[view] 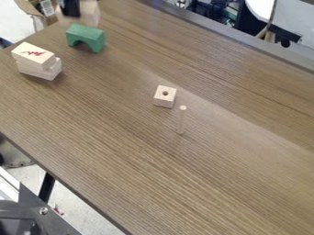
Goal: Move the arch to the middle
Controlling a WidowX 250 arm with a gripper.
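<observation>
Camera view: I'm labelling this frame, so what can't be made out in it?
All in the camera view:
- gripper: blurred, upper part cut off by the top edge
- pale block beside it: blurred; whether they touch is unclear
- green arch: rear side, hidden by its own body
- cube: hole's depth, too small to tell

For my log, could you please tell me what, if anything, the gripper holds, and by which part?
It cannot be told whether the gripper holds the pale block it overlaps; the green arch is not held.
</observation>
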